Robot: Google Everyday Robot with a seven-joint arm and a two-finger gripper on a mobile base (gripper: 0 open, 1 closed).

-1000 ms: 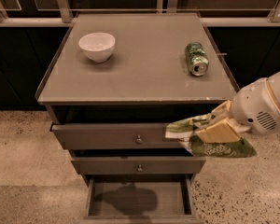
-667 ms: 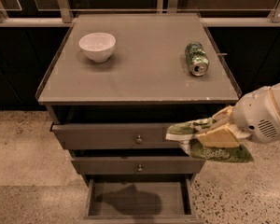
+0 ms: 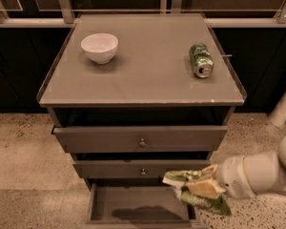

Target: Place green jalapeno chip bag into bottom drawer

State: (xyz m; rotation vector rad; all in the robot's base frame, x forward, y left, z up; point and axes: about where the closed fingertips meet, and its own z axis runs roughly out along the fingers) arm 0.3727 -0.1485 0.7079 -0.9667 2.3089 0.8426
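Tool point(image 3: 201, 187): clamped on green jalapeno chip bag point(image 3: 180, 178); open bottom drawer point(image 3: 107, 202) apparently just below it, leftward.

The green jalapeno chip bag point(image 3: 208, 203) is crumpled green foil with pale cream patches. It hangs in the lower right of the frame, pinched in the gripper point(image 3: 200, 187), tilted and clear of every surface, over the right front corner of the bottom drawer point(image 3: 128, 202). That drawer, grey-brown and shallow, is pulled open at bottom centre, its flat floor bare except for a dark shadow.
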